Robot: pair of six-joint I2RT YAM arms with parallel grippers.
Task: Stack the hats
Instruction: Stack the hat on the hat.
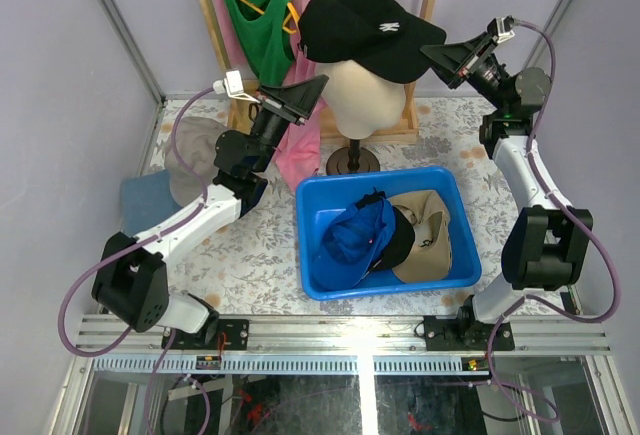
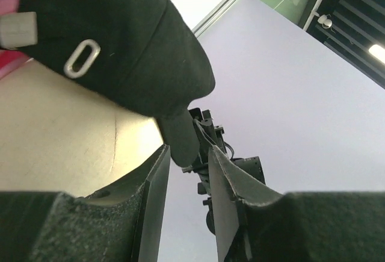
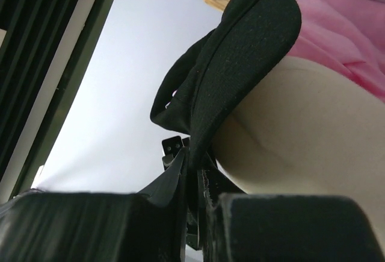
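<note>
A black baseball cap (image 1: 365,30) with a white logo sits on the cream mannequin head (image 1: 365,95). My right gripper (image 1: 432,55) is shut on the cap's brim (image 3: 240,51), which runs down between its jaws (image 3: 194,159). My left gripper (image 1: 318,85) is at the cap's back, open. The cap's strap end (image 2: 180,135) hangs between the parted fingertips (image 2: 187,149) without being pinched. A blue cap (image 1: 352,235), a black hat (image 1: 398,240) and a beige hat (image 1: 430,240) lie in the blue bin (image 1: 380,177). A grey bucket hat (image 1: 195,155) and a blue hat (image 1: 145,200) lie on the table at the left.
Behind the head a wooden rack (image 1: 215,25) holds a green shirt (image 1: 260,25) and a pink shirt (image 1: 295,145) on hangers. The mannequin's dark stand (image 1: 352,160) is just behind the bin. Grey walls close in both sides.
</note>
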